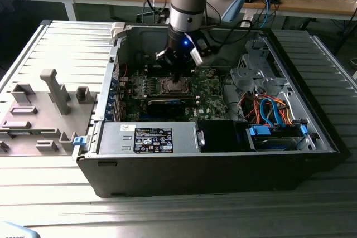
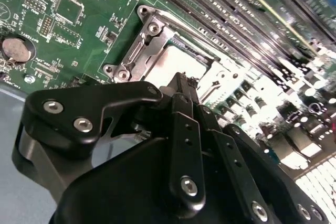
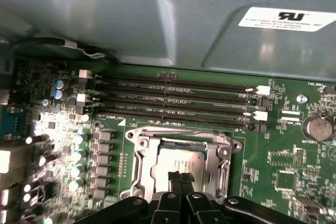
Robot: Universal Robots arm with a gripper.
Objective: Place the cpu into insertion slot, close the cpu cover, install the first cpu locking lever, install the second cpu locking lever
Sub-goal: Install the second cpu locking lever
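The cpu (image 3: 176, 162) lies flat in the insertion slot (image 3: 137, 167) on the green motherboard (image 3: 294, 171), its silvery top showing. The cpu cover (image 3: 181, 135) lies as a metal frame around it, apparently down. My gripper (image 3: 181, 178) hangs just over the cpu's near edge with both black fingers pressed together and nothing visible between them. In the second wrist view the fingertips (image 2: 181, 83) reach the cpu (image 2: 178, 60) inside the slot's metal rim (image 2: 149, 38). In the exterior view the gripper (image 1: 177, 74) stands straight above the slot (image 1: 173, 86) inside the open computer case.
Long black memory slots (image 3: 173, 103) run beside the socket, below the grey case wall (image 3: 157, 30). A coin battery (image 3: 319, 127) and small capacitors (image 3: 79, 156) flank it. In the exterior view a power supply (image 1: 148, 137) and coloured cables (image 1: 268, 110) fill the case's near side.
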